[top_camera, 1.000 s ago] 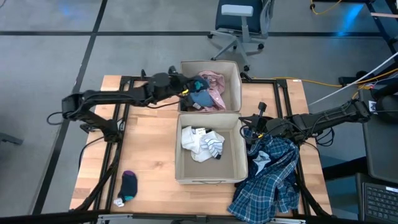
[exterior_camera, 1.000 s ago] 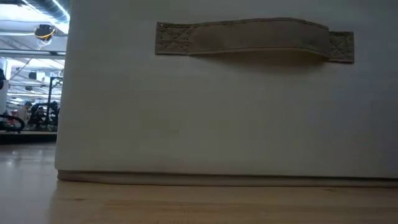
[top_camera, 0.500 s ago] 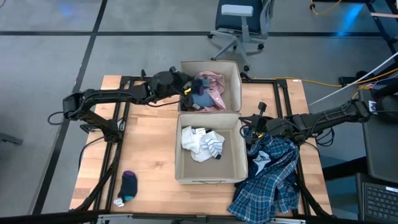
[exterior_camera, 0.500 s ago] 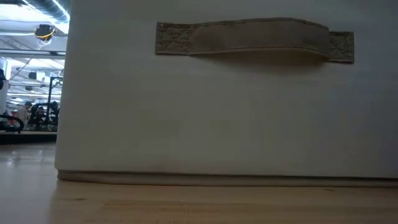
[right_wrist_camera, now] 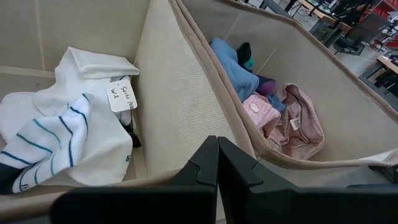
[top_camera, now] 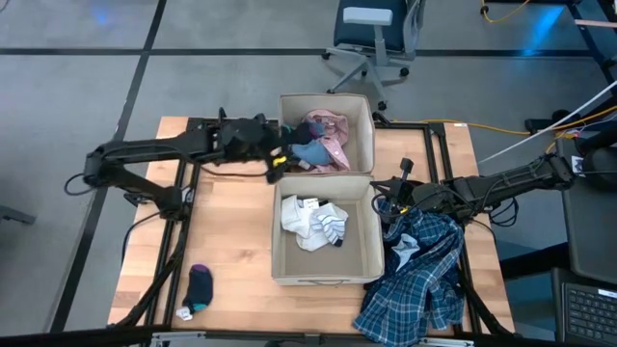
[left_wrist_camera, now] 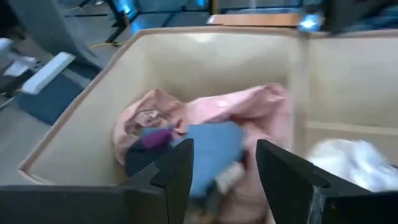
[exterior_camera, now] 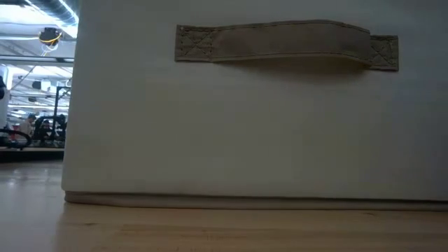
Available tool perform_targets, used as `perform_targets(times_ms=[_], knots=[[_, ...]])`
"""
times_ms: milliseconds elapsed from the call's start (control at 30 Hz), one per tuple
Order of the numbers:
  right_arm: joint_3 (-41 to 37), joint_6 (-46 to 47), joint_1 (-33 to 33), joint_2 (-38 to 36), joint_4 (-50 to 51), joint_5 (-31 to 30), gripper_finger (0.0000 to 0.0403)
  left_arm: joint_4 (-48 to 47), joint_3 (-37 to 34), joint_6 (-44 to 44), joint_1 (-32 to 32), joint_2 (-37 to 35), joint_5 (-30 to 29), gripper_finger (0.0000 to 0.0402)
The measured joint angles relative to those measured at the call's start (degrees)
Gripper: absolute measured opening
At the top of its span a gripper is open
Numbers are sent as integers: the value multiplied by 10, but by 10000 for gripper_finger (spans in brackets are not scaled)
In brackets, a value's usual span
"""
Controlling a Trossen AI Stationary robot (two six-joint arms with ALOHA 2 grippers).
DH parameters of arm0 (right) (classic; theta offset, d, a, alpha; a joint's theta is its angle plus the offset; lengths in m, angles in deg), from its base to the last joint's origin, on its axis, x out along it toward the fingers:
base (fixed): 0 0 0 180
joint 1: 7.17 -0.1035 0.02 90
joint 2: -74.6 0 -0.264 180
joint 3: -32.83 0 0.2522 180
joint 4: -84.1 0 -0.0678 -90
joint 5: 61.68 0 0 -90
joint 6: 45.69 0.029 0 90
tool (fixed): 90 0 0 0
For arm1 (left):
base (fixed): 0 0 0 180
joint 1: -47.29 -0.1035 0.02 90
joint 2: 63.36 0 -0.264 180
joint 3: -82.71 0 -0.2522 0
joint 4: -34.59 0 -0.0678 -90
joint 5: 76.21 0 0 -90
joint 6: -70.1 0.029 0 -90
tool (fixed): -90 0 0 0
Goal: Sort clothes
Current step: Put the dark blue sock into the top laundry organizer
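Fingers spread and empty, the left gripper (top_camera: 274,160) sits just outside the far bin (top_camera: 364,111), where a black sock (left_wrist_camera: 211,152) lies on the pink shirt (left_wrist_camera: 249,109), apparently just dropped. The right gripper (top_camera: 379,204), fingers pressed together, waits at the near bin (top_camera: 371,246) beside the plaid shirt (top_camera: 419,275), likely the next garment.

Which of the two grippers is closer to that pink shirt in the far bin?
Left. The left gripper is open at the far bin's left wall, right beside the pink shirt. The right gripper is shut, by the near bin's right side, farther away.
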Motion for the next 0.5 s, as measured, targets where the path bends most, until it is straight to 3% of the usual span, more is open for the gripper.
perform_targets(times_ms=[167, 333, 500], knots=[[0, 0, 0, 0, 0, 0, 7, -114, 0, -72, 78, -50, 1, 163], [0, 0, 0, 0, 0, 0, 7, -240, 0, -204, 169, -74, 0, 163], [0, 3, 0, 0, 0, 0, 7, -287, -14, -329, 268, -74, 2, 163]])
